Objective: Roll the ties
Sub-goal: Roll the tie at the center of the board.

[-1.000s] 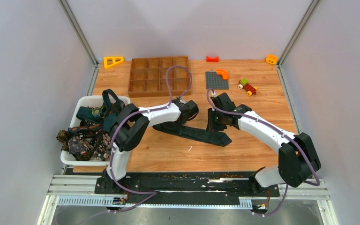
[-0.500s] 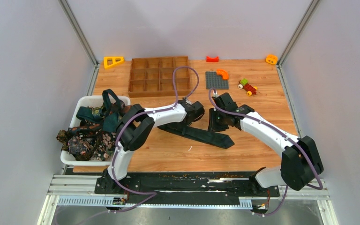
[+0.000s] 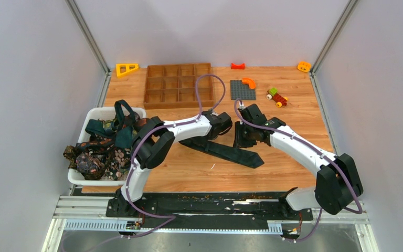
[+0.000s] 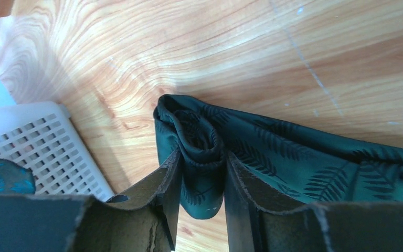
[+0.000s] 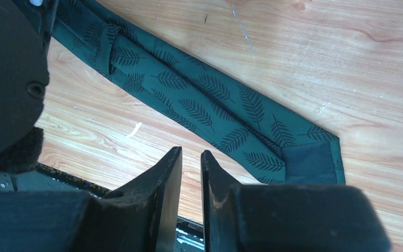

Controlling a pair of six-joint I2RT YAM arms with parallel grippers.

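Wooden tabletop point(image 3: 189, 176), grey walls. My left gripper point(image 4: 201, 165) has crept right along the dark green tie point(image 5: 210, 100), opening around its rolled end point(image 4: 194, 131). I judge the roll growing; the wide end lies flat mid-table. Right gripper point(image 5: 191, 160) hovers nearby, fingers barely apart, empty.

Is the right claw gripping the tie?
No, the right claw has only bare table showing between its fingertips, and the dark green tie lies on the wood beyond them.
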